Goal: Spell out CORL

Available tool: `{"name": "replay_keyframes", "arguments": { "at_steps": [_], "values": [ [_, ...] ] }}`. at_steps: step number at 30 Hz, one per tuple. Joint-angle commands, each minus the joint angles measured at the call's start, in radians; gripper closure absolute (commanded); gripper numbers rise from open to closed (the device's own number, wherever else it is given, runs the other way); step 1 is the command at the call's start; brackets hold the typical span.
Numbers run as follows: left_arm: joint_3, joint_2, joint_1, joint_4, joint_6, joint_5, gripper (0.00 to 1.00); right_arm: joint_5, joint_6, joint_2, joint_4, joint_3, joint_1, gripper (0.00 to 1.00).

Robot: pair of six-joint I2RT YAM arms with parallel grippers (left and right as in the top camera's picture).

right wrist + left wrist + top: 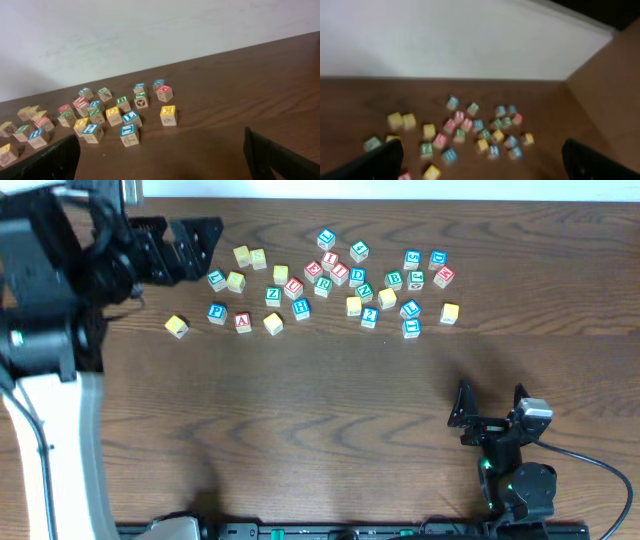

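Several small wooden letter blocks with red, blue, green and yellow faces lie scattered across the far middle of the table [330,280]. They also show in the left wrist view [465,130] and in the right wrist view [115,115]. My left gripper [195,245] is open and empty, raised at the left end of the scatter, near a green block [216,278]. In its own blurred view the jaws [485,165] frame the blocks. My right gripper [490,408] is open and empty over bare wood at the near right, well short of the blocks; its jaws [165,160] point at them.
A yellow block [177,326] lies apart at the left of the scatter, and another yellow block [449,313] at its right end. A white wall [150,35] runs behind the table's far edge. The brown wooden table [300,430] stretches towards me.
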Motion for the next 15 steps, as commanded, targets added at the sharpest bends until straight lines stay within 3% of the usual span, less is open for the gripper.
{"name": "replay_keyframes", "arguments": {
  "at_steps": [1, 3, 7, 15],
  "values": [
    [0.065, 0.059, 0.0, -0.043, 0.003, 0.03, 0.0, 0.005, 0.001, -0.004, -0.002, -0.002, -0.002, 0.01],
    [0.064, 0.074, 0.0, -0.071, 0.014, 0.002, 0.0, 0.004, 0.005, -0.004, -0.002, -0.002, -0.002, 0.01],
    [0.053, 0.121, 0.0, -0.206, 0.077, -0.223, 0.0, -0.072, 0.086, -0.004, -0.006, -0.002, -0.002, 0.01],
    [0.044, 0.199, 0.0, -0.294, 0.077, -0.248, 0.0, -0.161, 0.162, -0.002, -0.005, -0.002, -0.002, 0.01]
  ]
}}
